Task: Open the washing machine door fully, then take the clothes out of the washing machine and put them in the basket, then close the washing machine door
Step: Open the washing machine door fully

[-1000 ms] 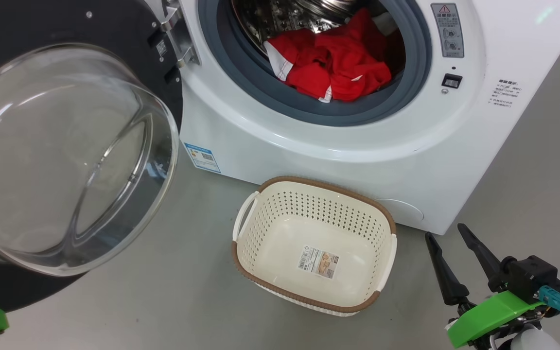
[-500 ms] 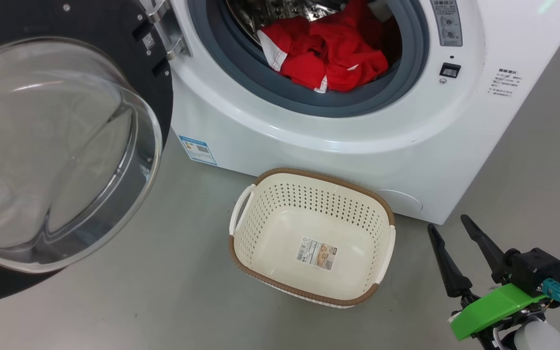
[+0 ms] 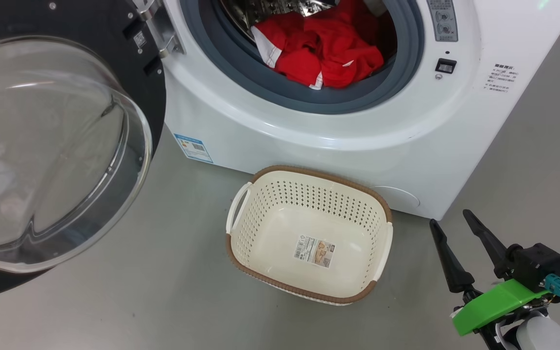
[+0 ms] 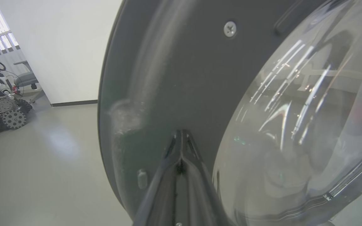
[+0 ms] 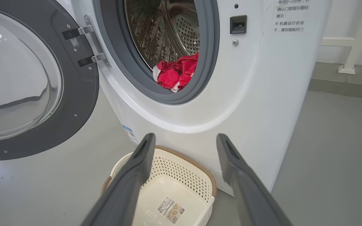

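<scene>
One step of three looks nearly done. The door (image 3: 85,24) stands swung wide to my left of the washer (image 3: 309,141), and its glass (image 3: 42,160) bulges toward me. My left gripper (image 4: 180,138) has its fingers (image 4: 162,188) pressed together, holding nothing. Their tips are at the door's black rim, just beside the glass; whether they touch it I cannot tell. I judge this is the push that takes the door to its limit, though it may be there now.

None of the second step is done. The clothes (image 3: 323,53) lie in a red heap low in the drum (image 5: 181,28), just behind the grey gasket (image 3: 309,99). The basket (image 3: 309,172) sits on the floor (image 3: 163,291) close before the washer, below the opening, with a sticker (image 3: 314,252) on its bottom and no clothes in it. My right gripper (image 3: 449,218) hangs low, right of the basket, fingers (image 3: 450,267) spread wide and bare.

Left to do: reach into the drum, bring the clothes down into the basket, likely in more than one trip, then swing the door shut.
</scene>
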`<state>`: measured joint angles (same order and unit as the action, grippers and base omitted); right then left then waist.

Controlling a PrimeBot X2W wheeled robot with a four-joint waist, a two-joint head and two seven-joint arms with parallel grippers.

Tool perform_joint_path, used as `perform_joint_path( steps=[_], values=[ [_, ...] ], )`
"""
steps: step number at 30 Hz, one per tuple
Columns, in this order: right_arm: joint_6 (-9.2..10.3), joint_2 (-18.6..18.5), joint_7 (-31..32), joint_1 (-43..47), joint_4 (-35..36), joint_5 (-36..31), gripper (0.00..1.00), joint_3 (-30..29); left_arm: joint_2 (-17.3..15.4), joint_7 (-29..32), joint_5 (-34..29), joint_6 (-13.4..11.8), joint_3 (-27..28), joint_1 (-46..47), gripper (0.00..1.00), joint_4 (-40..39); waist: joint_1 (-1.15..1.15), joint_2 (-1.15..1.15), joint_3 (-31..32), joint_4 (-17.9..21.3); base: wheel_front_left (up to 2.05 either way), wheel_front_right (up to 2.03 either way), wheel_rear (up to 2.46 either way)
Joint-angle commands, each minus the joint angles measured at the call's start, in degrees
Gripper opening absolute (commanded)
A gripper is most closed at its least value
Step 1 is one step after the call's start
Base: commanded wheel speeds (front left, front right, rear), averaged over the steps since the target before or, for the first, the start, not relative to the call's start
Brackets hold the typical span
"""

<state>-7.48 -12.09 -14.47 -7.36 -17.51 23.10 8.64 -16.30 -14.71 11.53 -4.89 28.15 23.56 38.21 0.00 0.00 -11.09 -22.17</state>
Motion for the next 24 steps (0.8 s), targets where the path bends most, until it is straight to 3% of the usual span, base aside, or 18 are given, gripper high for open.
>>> perform_joint_path(
  steps=[1, 9, 21, 24],
  values=[
    [-0.01, -0.47, -0.52, -1.19, 1.33, -0.74, 1.0, 1.25, -3.89, -0.29, -0.69, 0.66, 2.32, 1.62, 0.0, -0.72, 0.0, 0.0, 0.23, -0.11, 0.0, 0.0, 0.0],
    [-0.01, 0.21, -0.52, -0.76, 1.32, -0.61, 1.0, 1.09, -2.09, -0.29, -1.48, 4.3, 2.95, 0.23, 0.0, -1.03, 0.0, 0.0, 1.65, -0.53, 0.0, 0.0, 0.0],
    [-0.01, 1.09, -0.52, -0.03, 1.24, -0.43, 1.0, 0.7, 3.73, -0.29, -3.7, 9.22, 2.65, -4.39, 0.0, -7.79, 0.0, 0.0, 3.91, -0.87, 0.0, 0.0, 0.0],
    [-0.01, 1.28, -0.52, 0.15, 1.3, -0.38, 1.0, 0.53, 5.46, -0.29, -4.49, 9.83, 2.26, -5.71, 0.24, -10.37, 0.0, 0.0, 4.44, -0.61, 0.0, 0.0, 0.0]
  ],
)
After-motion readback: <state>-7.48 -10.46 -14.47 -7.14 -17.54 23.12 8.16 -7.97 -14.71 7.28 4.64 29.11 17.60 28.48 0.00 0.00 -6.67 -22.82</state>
